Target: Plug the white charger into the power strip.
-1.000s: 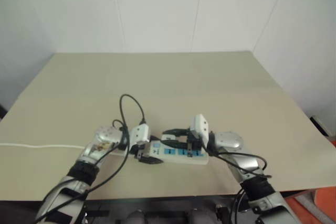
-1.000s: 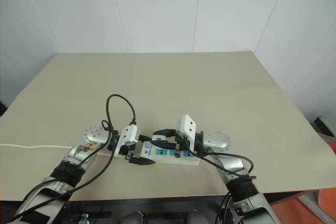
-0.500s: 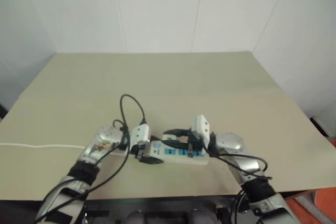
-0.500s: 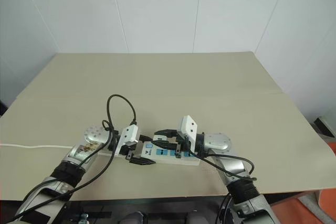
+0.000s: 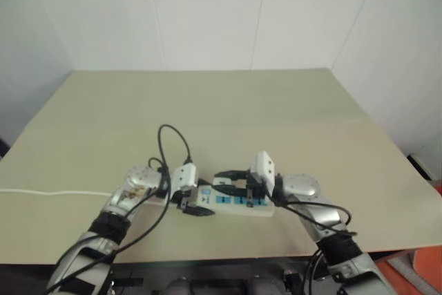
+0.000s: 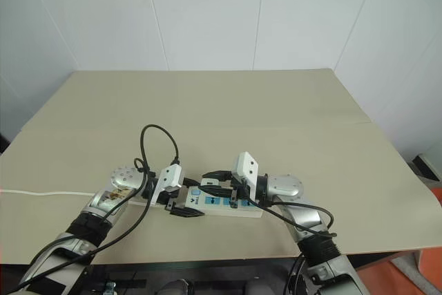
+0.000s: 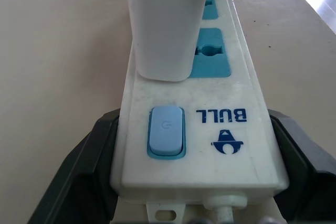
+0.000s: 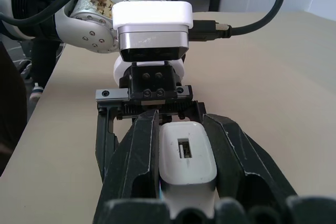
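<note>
A matte beige table with a smooth, plain surface stretches ahead of me, backed by white panelled walls. Near its front edge lies the power strip, a long white plastic bar with rounded corners, slightly scuffed, with blue socket faces in a row along its top. At the end toward my left arm it has a pale blue rounded switch and a blue printed logo reading BULL, and a thin white cord trails from there across the table to my left.

My left gripper is clamped on that switch end, its matte black fingers pressed against both long sides of the strip.

The white charger is a small glossy block with softly rounded edges and a small rectangular port in its visible face. It stands upright on the strip, just past the switch, covering a socket. My right gripper is closed on it, black ribbed fingers squeezing its two opposite sides.
</note>
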